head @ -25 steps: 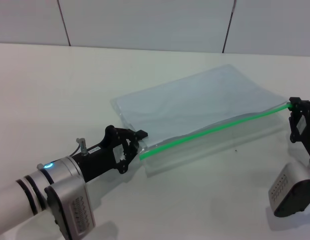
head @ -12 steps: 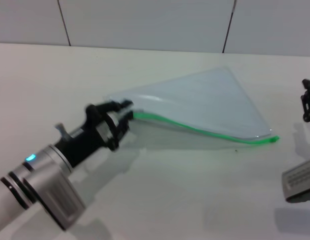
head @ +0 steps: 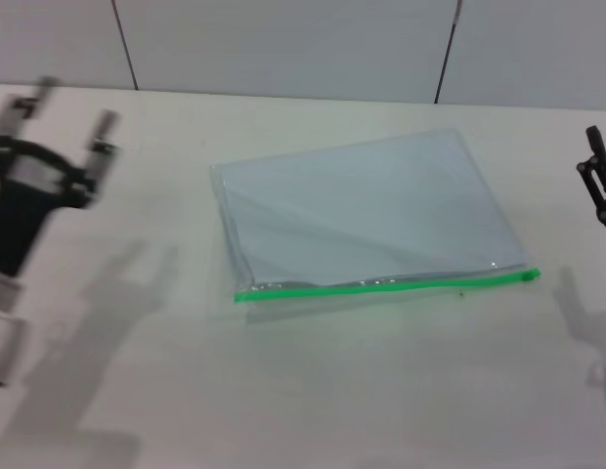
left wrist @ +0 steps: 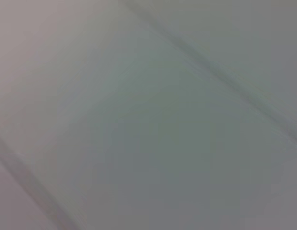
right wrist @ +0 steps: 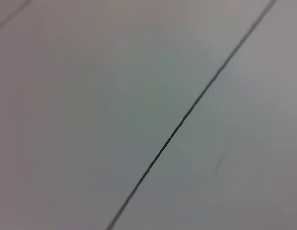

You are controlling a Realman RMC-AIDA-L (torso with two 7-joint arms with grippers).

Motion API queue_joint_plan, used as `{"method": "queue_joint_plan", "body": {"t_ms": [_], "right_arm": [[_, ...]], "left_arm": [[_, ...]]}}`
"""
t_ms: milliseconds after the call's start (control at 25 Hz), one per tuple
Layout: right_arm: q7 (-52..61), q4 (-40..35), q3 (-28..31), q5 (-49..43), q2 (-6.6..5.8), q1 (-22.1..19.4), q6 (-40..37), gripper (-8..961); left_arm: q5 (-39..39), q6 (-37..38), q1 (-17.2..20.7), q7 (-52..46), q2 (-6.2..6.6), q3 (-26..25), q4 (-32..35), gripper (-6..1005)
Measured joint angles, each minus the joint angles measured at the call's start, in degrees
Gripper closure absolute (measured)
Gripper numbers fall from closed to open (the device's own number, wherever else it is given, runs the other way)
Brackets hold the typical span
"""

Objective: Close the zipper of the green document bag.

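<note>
Between both raised grippers, green document bag (head: 367,210).

Left gripper (head: 64,122) raised far left, fingers spread; right gripper (head: 598,181) far right, seemingly empty.

Looks like a lab or test bench set up for robot trials, not a home. Plain, matte off-white surface (head: 313,391), bare apart from one item. Behind it, a pale grey panelled wall (head: 283,44) split by thin dark vertical seams (head: 124,44). Both wrist views filled with the same pale panels and dark seam lines (right wrist: 187,115). No furnishings, decoration or clutter to suggest an office or kitchen.
</note>
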Motion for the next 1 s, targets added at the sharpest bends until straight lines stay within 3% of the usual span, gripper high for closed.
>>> {"method": "queue_joint_plan", "body": {"t_ms": [80, 240, 440, 1000], "right_arm": [[6.2, 0.3, -0.8, 0.1, 0.02, -0.4, -1.9, 150], [21.2, -0.2, 0.3, 0.6, -0.01, -1.2, -2.5, 152], [32.1, -4.3, 0.9, 2.5, -0.09, -0.6, -1.4, 154], [33.7, -5.5, 0.2, 2.2, -0.1, -0.2, -1.4, 158]], "left_arm": [[-6.7, 2.3, 1.3, -4.7, -0.02, 0.0, 0.0, 404], [-19.1, 3.9, 2.5, -20.0, 0.32, 0.0, -2.4, 371], [-24.6, 3.1, 1.1, -35.5, 0.55, 0.1, -7.9, 370], [-25.2, 0.6, 0.1, -38.9, 0.54, 0.1, -8.7, 370]]}}
